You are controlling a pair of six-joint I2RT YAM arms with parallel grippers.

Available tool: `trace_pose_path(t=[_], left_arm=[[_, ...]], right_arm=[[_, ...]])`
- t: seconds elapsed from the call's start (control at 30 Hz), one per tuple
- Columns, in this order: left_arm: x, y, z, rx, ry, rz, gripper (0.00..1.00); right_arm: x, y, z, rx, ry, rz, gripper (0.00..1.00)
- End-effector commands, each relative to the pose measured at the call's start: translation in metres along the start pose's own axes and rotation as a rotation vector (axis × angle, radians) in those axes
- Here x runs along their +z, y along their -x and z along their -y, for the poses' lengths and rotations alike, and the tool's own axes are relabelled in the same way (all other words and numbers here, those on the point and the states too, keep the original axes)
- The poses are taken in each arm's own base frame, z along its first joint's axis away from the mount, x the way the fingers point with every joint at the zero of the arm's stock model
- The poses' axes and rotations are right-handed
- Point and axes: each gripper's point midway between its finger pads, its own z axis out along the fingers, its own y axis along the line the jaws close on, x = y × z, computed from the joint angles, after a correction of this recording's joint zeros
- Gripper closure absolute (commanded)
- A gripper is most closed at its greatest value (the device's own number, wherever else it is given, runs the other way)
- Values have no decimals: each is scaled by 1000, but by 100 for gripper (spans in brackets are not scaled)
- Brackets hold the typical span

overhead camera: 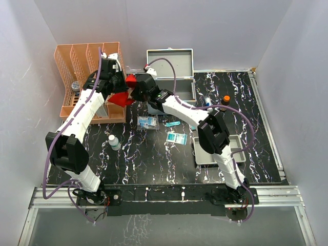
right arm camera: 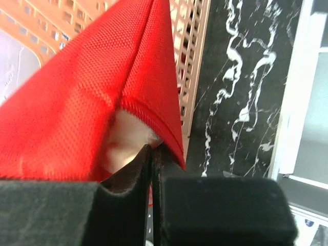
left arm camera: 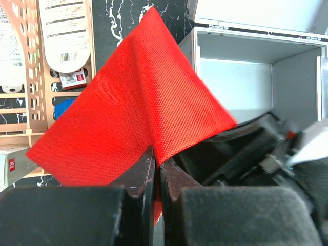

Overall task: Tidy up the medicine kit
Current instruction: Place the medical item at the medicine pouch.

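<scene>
The medicine kit [overhead camera: 171, 64] is a silver-grey metal case at the back, its lid open; its bare inside shows in the left wrist view [left arm camera: 241, 77]. Both grippers meet left of it, above the table, and hold the red pouch [overhead camera: 124, 95] between them. My left gripper [left arm camera: 157, 156] is shut on a fold of the red pouch [left arm camera: 138, 102]. My right gripper [right arm camera: 152, 151] is shut on the edge of the red pouch [right arm camera: 77, 113], whose opening shows something white inside. In the top view the left gripper [overhead camera: 122, 87] and right gripper [overhead camera: 134, 89] almost touch.
An orange file rack [overhead camera: 87, 77] stands at the back left, close behind the grippers. On the table lie blue sachets [overhead camera: 147, 122] [overhead camera: 177, 138], a small white bottle [overhead camera: 114, 142], a grey plastic tray [overhead camera: 218, 148] and an orange-capped bottle [overhead camera: 226, 100].
</scene>
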Motion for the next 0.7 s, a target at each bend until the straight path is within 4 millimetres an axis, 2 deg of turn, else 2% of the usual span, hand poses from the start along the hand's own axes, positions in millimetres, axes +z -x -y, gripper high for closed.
trace_pose_path(t=[0.0, 0.13, 0.2, 0.33, 0.53, 0.67], left_arm=[[-10, 17, 13, -3, -42, 47, 100], [-11, 17, 13, -5, -46, 46, 100], [-11, 16, 13, -5, -46, 44, 100], [-11, 12, 12, -3, -44, 33, 100], [-10, 13, 12, -2, -43, 36, 100], [-11, 12, 11, 8, -38, 34, 100]], right_arm=[[2, -19, -26, 43, 83, -114, 100], [7, -31, -29, 70, 111, -153, 100], [7, -24, -37, 75, 154, -124, 100], [-6, -6, -61, 121, 285, -52, 100], [-25, 14, -74, 156, 383, -5, 100], [-41, 32, -78, 114, 386, 32, 80]])
